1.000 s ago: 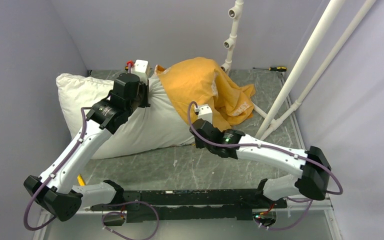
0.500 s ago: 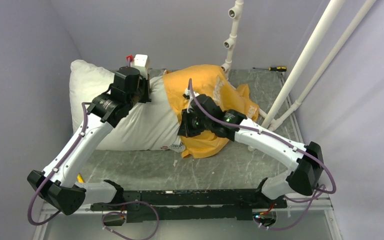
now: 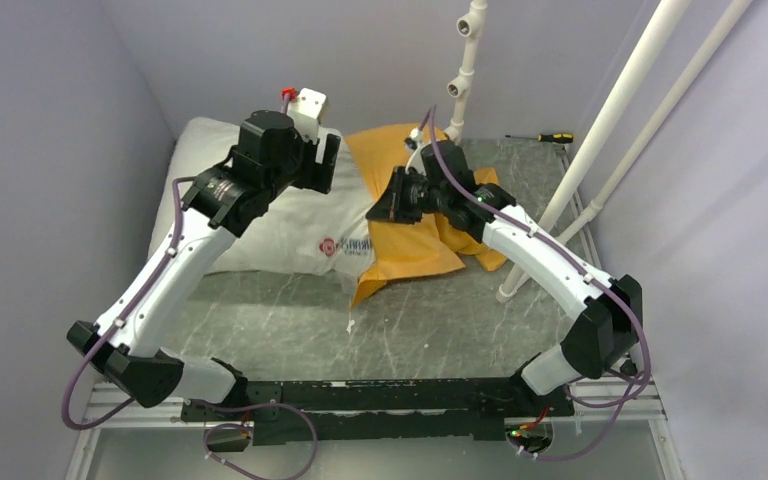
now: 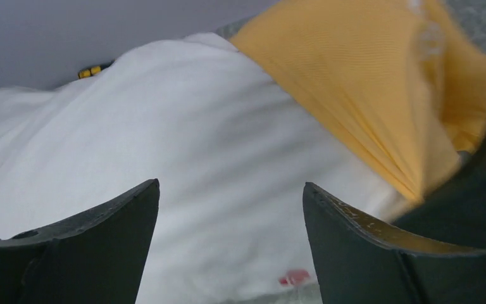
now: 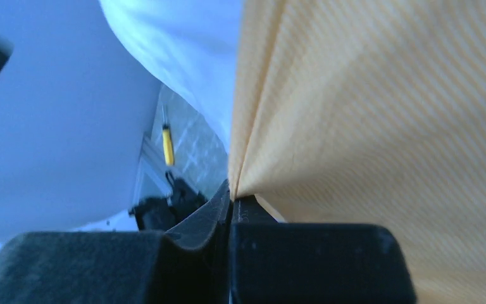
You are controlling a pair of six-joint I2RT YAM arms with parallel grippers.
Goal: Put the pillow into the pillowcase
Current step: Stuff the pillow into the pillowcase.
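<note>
- The pillow [image 3: 250, 225] lies on the grey marbled desk [image 3: 410, 330], towards the far left corner, with its left end up against the wall.
- Its red round logo [image 3: 329, 245] shows near the end that faces the pillowcase [image 3: 410, 250].
- The orange-yellow pillowcase sits just to the right of the pillow, crumpled. Its edge overlaps the pillow's right end, and I cannot tell how much of the pillow is inside.
- The left hand [image 3: 328, 165] hangs above the pillow's far edge. In the left wrist view its fingers [image 4: 88, 247] are spread wide with nothing between them, white fabric below.
- The right hand [image 3: 385, 205] is clenched on a fold of the pillowcase. In the right wrist view the fingers [image 5: 196, 221] are pressed together with orange cloth rising from between them.
- A screwdriver [image 3: 557, 137] with a yellow and black handle lies at the far right of the desk, well apart from the cloth, beside slanting white pipes [image 3: 610, 110].
</note>
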